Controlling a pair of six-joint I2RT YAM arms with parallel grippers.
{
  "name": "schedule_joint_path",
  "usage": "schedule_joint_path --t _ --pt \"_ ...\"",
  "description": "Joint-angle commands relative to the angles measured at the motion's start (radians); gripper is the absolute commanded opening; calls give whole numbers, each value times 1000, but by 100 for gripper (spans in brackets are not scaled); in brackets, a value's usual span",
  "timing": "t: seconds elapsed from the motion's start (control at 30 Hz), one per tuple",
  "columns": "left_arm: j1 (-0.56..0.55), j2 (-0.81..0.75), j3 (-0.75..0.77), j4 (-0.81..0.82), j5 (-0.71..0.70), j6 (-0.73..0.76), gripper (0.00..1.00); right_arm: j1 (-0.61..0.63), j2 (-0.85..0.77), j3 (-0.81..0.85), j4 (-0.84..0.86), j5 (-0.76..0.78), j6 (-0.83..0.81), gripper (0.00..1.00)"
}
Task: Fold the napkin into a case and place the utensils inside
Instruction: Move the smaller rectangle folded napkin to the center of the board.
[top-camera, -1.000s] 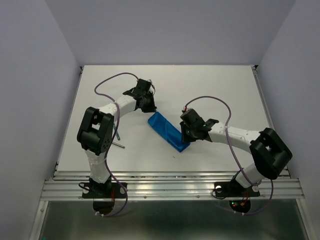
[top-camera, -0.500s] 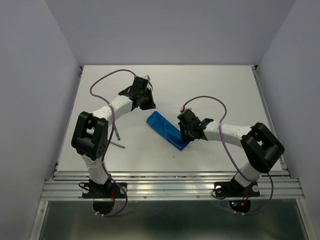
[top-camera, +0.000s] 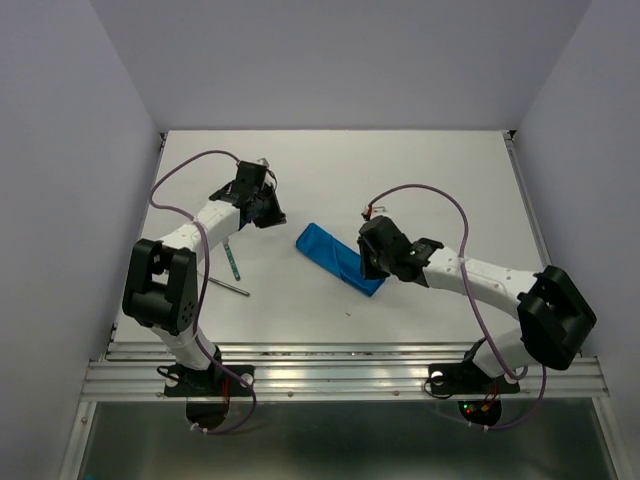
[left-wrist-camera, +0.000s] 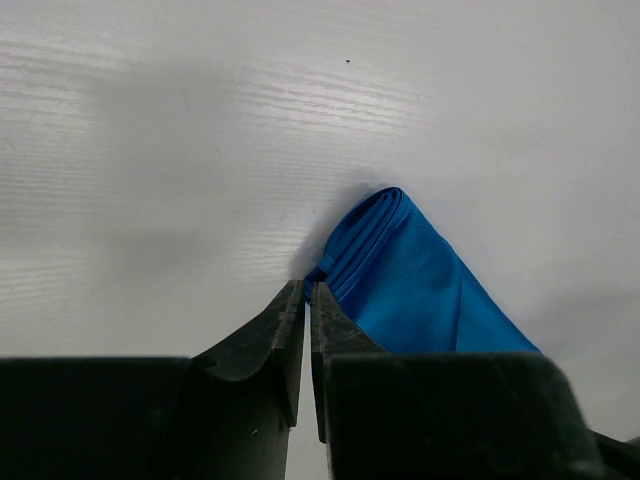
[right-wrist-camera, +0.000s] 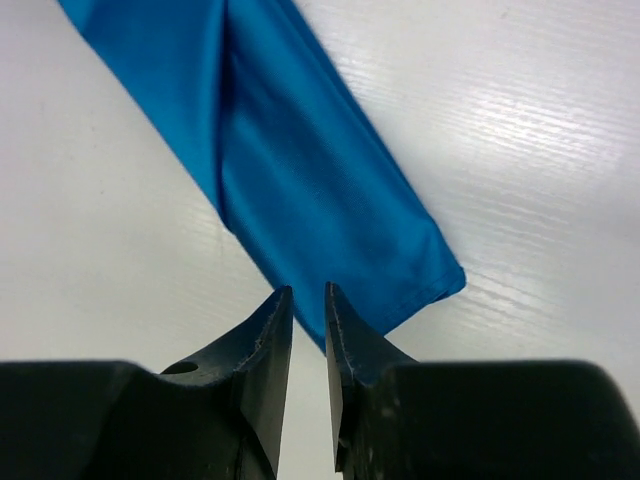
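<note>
The napkin lies mid-table, folded into a narrow blue case slanting from upper left to lower right. My left gripper hangs left of its far end, clear of the cloth. In the left wrist view the layered tip of the case sits just beyond my left gripper, whose jaws stand a thin slit apart with nothing between them. My right gripper hovers over the near right end; in its wrist view the case lies beyond the narrowly open, empty right gripper. The utensils, teal-handled and grey metal, lie by the left arm.
The white table is walled by pale panels on three sides. A metal rail runs along the near edge by the arm bases. Purple cables loop above both arms.
My left gripper has drawn back to the left, off the case's far end. The right gripper has shifted slightly over the near end. The case's near end has swung slightly to the right.
</note>
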Motion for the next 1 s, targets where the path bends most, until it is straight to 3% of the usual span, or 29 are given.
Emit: schedule_joint_path --t 0.0,0.17,0.27,0.47,0.67,0.7,0.73,0.8,0.87,0.97 --pt "-5 -66 -12 -15 -22 3 19 16 -12 -16 16 -56 48 25" --pt "33 -95 -44 -31 -30 -19 19 16 5 -88 61 -96 75 25" --pt "74 -126 -66 -37 -32 -27 19 16 69 -97 65 -41 88 26" --pt "142 -201 -89 -150 -175 -14 20 4 106 -76 38 112 74 28" --pt "235 -249 -169 -193 -243 -24 25 -42 95 -9 35 149 60 29" --pt "243 -252 -185 -196 -260 -27 30 -42 88 2 33 145 55 30" --pt "252 -252 -192 -198 -268 -27 36 -42 77 10 35 143 54 32" --pt "271 -243 -207 -202 -286 -22 49 -42 39 25 35 152 49 48" --pt "277 -232 -222 -196 -297 -19 50 -42 22 24 35 159 49 61" --pt "280 -183 -262 -158 -306 -28 50 -42 16 22 30 145 45 65"
